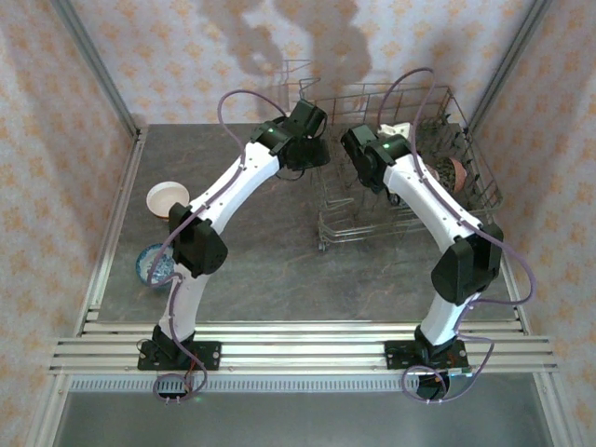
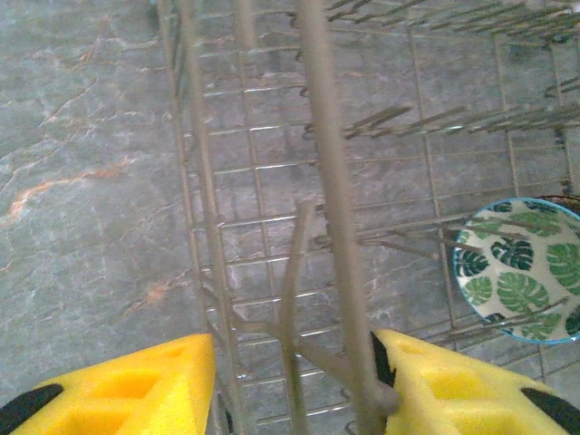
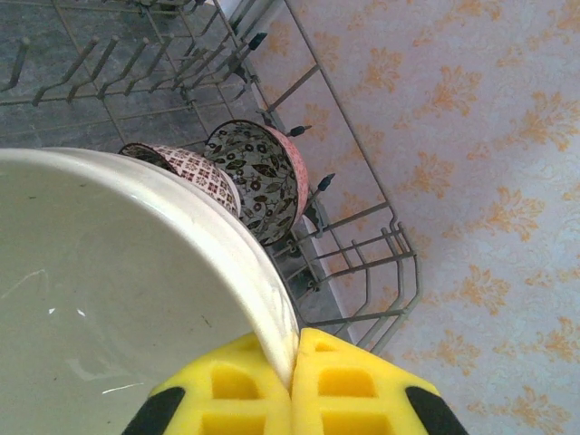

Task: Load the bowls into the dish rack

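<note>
My right gripper (image 3: 292,376) is shut on the rim of a plain white bowl (image 3: 109,281), held over the grey wire dish rack (image 3: 362,227). Inside the rack stand a brown-white patterned bowl (image 3: 186,168) and a floral bowl with a pink outside (image 3: 258,177). My left gripper (image 2: 294,390) hangs open above the rack's left side (image 2: 208,227), with blurred rack wires passing between its yellow fingers (image 2: 127,385). A green leaf-patterned bowl (image 2: 521,269) lies in the rack to its right. On the table to the left sit a pinkish bowl (image 1: 168,197) and a blue-white bowl (image 1: 154,264).
The rack (image 1: 400,158) stands at the back right of the grey stone table (image 1: 270,261), close to the patterned wall. Both arms (image 1: 233,186) arch toward it from the near edge. Metal rails (image 1: 298,349) run along the front.
</note>
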